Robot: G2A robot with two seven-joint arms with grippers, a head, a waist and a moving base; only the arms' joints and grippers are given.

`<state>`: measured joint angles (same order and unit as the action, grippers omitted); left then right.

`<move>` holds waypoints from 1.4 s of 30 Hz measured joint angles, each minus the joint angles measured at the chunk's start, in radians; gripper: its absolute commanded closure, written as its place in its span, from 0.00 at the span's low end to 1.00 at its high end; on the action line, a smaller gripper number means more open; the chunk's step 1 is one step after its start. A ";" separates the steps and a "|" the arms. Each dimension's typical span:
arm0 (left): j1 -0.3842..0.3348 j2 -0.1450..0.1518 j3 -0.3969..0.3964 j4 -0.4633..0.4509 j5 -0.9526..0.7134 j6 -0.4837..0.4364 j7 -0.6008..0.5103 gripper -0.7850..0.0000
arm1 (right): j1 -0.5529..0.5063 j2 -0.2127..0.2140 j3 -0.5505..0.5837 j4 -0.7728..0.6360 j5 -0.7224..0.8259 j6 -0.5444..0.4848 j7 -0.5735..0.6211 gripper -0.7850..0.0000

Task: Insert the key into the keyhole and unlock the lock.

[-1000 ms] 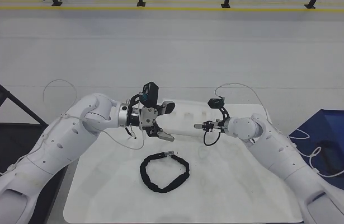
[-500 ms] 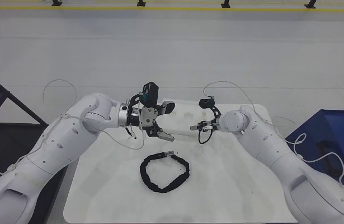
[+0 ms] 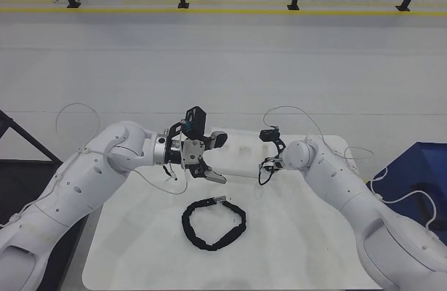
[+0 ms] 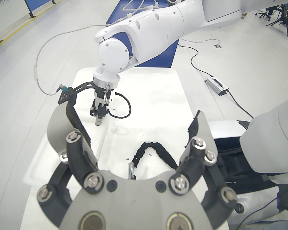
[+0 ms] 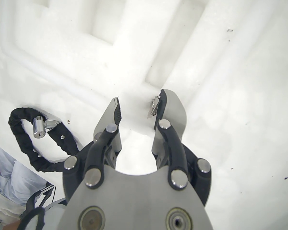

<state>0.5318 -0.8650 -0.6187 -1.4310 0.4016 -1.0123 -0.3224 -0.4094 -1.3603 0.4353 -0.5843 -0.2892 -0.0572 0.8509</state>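
A black sleeved chain lock [image 3: 214,224] lies in a loop on the white foam board [image 3: 303,240], its silver cylinder [image 3: 220,198] at the far side of the loop. My left gripper [image 3: 217,156] hangs open just beyond it, with the cylinder [image 4: 130,168] below its spread fingers. My right gripper [image 3: 264,174] points down at the board, to the right of the left one. It is closing, and a small silver key [image 5: 153,106] rests on the foam against one finger pad [image 5: 162,104]. The keyhole end of the cylinder [image 5: 38,130] faces the right wrist view.
The foam board has shallow moulded recesses [image 5: 105,20] near the right gripper. A blue bin [image 3: 427,174] stands off the board's right side and a black frame [image 3: 12,134] off its left. The right arm [image 4: 158,25] reaches in over the right side of the board.
The right gripper swung a little toward the board's middle and turned to point more steeply down at the foam. The left arm and the chain lock stayed put.
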 measured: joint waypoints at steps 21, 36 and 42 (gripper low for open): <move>0.000 0.000 0.000 0.000 0.000 0.000 0.000 0.00 | 0.060 -0.053 0.020 0.067 -0.091 0.070 0.014 1.00; 0.000 0.000 0.000 0.000 0.000 0.000 0.000 0.00 | 0.019 0.072 0.214 -0.198 -0.080 0.067 0.108 1.00; 0.000 0.000 0.000 0.000 0.000 0.000 0.000 0.00 | -0.107 0.170 0.387 -0.450 -0.079 0.083 0.164 1.00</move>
<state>0.5318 -0.8650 -0.6187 -1.4310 0.4016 -1.0123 -0.3224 -0.5167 -1.1898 0.8227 -1.0347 -0.3679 0.0257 1.0148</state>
